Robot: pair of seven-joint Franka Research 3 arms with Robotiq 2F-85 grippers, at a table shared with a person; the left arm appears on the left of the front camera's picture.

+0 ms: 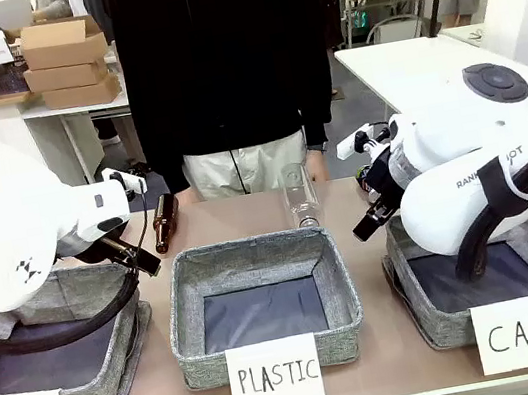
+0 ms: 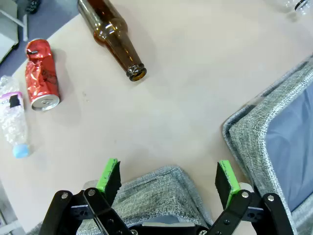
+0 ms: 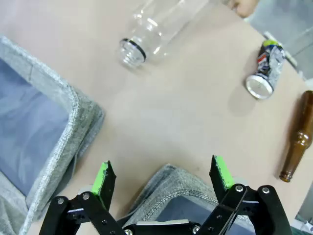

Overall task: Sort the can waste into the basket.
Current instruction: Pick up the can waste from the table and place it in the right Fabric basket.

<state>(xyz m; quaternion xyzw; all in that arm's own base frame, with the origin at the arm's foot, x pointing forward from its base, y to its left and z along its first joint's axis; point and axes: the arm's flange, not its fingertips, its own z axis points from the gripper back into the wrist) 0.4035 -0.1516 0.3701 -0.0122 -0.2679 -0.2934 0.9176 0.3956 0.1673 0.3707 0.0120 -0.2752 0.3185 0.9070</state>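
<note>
A dented red can (image 2: 41, 74) lies on the table far up-left of my left gripper (image 2: 168, 174), which is open and empty above a grey basket corner (image 2: 156, 188). The silver-grey can (image 3: 266, 71) lies on its side up-right of my open, empty right gripper (image 3: 161, 174), which hovers over the near corner of the CAN basket (image 3: 176, 196). In the front view the CAN basket (image 1: 434, 303) sits at the right under my right gripper (image 1: 369, 220), and my left gripper (image 1: 137, 254) hangs over the BOTTLE basket (image 1: 103, 387). Only the red can is fully hidden there.
The PLASTIC basket (image 1: 190, 331) stands in the middle. A brown bottle (image 1: 165, 222) and a clear bottle (image 1: 299, 197) lie behind it. A crushed plastic bottle (image 2: 12, 117) lies beside the red can, another brown bottle (image 3: 298, 137) near the silver one. A person (image 1: 221, 63) stands at the far side.
</note>
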